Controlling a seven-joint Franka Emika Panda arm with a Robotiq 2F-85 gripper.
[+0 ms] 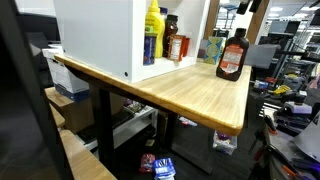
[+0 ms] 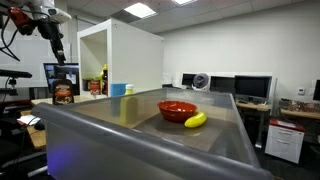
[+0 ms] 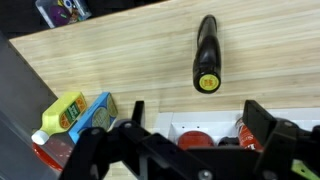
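The jaws stand wide apart and empty in the wrist view, where the gripper looks down on the wooden table. The dark bottle stands beyond the fingertips, its yellow cap toward the camera, and nothing touches it. A yellow bottle and a blue carton sit off to one side.

In an exterior view the gripper hangs above the dark bottle, clear of it, with a red bowl and a banana in the foreground.

In an exterior view the dark bottle stands upright near the table's edge, not far from the white cabinet.

This looks like an approach from above. A grasp would call for centring over the cap, then coming straight down with the jaws wide.
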